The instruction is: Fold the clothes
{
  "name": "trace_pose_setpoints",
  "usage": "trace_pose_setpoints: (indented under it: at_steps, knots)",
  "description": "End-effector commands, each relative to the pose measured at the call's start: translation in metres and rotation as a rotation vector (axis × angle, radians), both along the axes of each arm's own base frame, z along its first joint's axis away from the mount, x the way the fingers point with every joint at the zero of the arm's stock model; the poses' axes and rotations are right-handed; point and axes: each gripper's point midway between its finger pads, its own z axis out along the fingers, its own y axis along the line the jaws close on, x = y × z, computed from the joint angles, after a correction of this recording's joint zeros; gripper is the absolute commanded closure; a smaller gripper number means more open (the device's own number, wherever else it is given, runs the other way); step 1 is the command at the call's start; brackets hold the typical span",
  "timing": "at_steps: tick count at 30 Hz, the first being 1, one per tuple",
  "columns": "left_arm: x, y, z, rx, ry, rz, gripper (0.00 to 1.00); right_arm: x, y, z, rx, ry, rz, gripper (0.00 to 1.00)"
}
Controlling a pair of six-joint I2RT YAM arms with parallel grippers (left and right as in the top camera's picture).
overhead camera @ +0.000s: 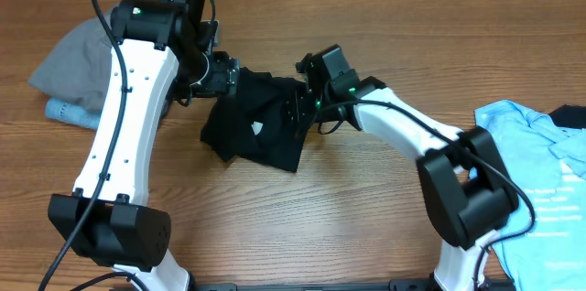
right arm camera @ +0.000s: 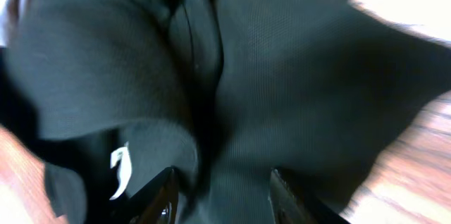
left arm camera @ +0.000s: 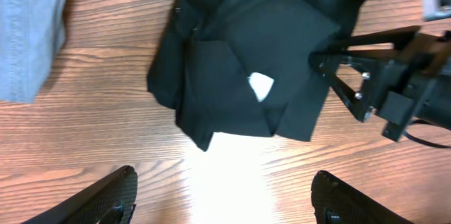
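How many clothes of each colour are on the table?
Black: 1, the trousers
Grey: 1, the grey garment
Light blue: 1, the T-shirt
Total: 3
A bluish bit beside the grey garment may be part of it; I cannot tell.

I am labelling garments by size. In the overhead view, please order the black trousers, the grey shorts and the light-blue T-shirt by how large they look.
1. light-blue T-shirt, though the frame edge cuts it.
2-3. black trousers and grey shorts: alike, unranked; the left arm hides part of the shorts.
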Motion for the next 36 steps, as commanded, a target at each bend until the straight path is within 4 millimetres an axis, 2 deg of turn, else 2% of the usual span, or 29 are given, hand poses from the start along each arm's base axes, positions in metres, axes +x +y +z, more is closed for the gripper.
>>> trace_pose_setpoints:
  at_steps: [1, 4, 7, 8, 9, 11, 13, 18, 21, 23, 25, 29, 30, 31, 33, 36]
  knots:
    - [0.002, 0.009, 0.000, 0.032, -0.009, -0.014, 0.17, -0.016, 0.028, -0.005, 0.100, 0.037, 0.102, 0.63]
    - [0.002, 0.010, 0.000, 0.041, -0.012, -0.026, 0.15, -0.017, 0.030, -0.003, 0.102, 0.028, 0.110, 0.85]
    - [0.002, 0.012, 0.000, 0.054, -0.010, -0.024, 0.14, -0.011, 0.020, 0.009, 0.107, 0.018, 0.086, 0.89]
    - [0.002, 0.012, 0.000, 0.053, -0.010, -0.024, 0.13, -0.010, 0.018, 0.012, 0.108, 0.014, 0.081, 0.87]
    - [0.002, 0.012, 0.000, 0.053, -0.011, -0.024, 0.13, -0.007, 0.013, 0.020, 0.110, 0.003, 0.075, 0.82]
    - [0.003, 0.012, 0.000, 0.053, -0.014, -0.024, 0.13, -0.004, 0.008, 0.029, 0.117, -0.017, 0.071, 0.63]
    - [0.005, 0.012, 0.000, 0.052, -0.022, -0.024, 0.13, -0.005, 0.011, 0.032, 0.134, -0.021, 0.086, 0.54]
    - [0.005, 0.012, 0.000, 0.051, -0.024, -0.023, 0.12, -0.007, 0.022, 0.025, 0.101, -0.049, 0.096, 0.53]
    - [0.004, 0.012, 0.000, 0.052, -0.019, -0.024, 0.12, -0.013, 0.032, 0.009, 0.068, -0.048, 0.111, 0.54]
    - [0.002, 0.012, 0.000, 0.053, -0.012, -0.024, 0.12, -0.015, 0.032, 0.002, 0.058, -0.032, 0.115, 0.72]
    - [0.002, 0.012, 0.000, 0.053, -0.009, -0.024, 0.12, -0.014, 0.033, 0.005, 0.063, -0.039, 0.115, 0.87]
    - [0.002, 0.012, 0.000, 0.053, -0.010, -0.024, 0.13, -0.010, 0.032, 0.022, 0.087, -0.065, 0.112, 0.95]
    - [0.002, 0.012, 0.000, 0.053, -0.010, -0.024, 0.12, -0.008, 0.030, 0.026, 0.089, -0.073, 0.107, 0.95]
    - [0.002, 0.012, 0.000, 0.053, -0.010, -0.024, 0.13, -0.006, 0.025, 0.028, 0.082, -0.077, 0.094, 0.90]
    - [0.002, 0.012, 0.000, 0.053, -0.009, -0.024, 0.13, -0.003, 0.013, 0.022, 0.037, -0.065, 0.060, 0.66]
    - [0.002, 0.012, 0.000, 0.053, -0.009, -0.024, 0.12, -0.004, 0.004, 0.008, -0.009, -0.037, 0.044, 0.66]
